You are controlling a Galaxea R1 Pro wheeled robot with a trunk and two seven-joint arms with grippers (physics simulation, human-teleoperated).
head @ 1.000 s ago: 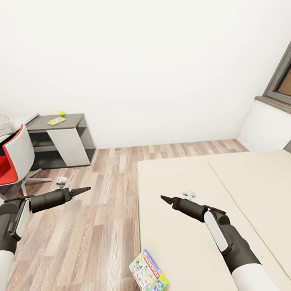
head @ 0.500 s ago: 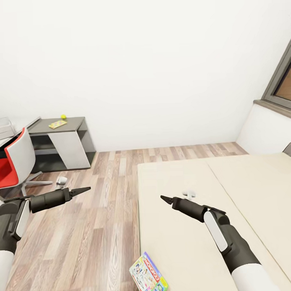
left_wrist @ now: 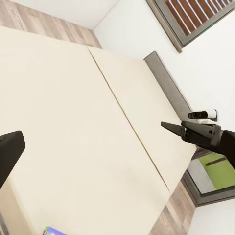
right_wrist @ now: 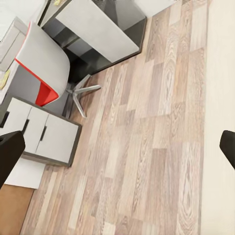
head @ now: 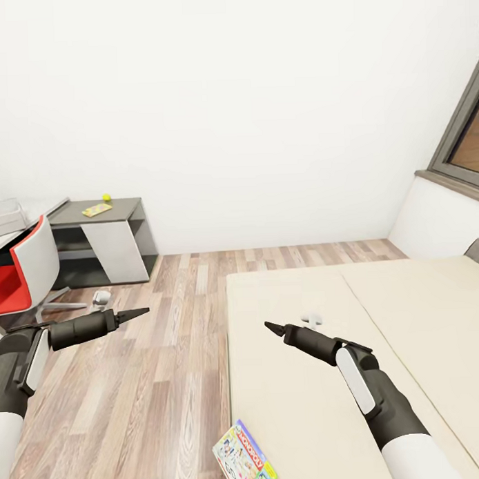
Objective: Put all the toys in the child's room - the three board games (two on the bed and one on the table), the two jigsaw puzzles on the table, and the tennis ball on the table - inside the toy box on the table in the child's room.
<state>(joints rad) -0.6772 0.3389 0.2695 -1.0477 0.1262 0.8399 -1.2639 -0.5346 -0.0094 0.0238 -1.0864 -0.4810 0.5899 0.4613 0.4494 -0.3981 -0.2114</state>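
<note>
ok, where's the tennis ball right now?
Head view, far left: the tennis ball sits on the dark grey desk wing against the wall, just behind a flat yellow board, beyond the red chair.

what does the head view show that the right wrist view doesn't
Head view alone: the board game lying at the bed's near corner, the tennis ball and a jigsaw puzzle on the dark grey wing of the table, the window, and both arms with the left pincer and right pincer open and empty.

Right wrist view alone: the white drawers under the light grey wing.

Both: the red-and-white chair, the wood-plank floor and the bed.
</note>
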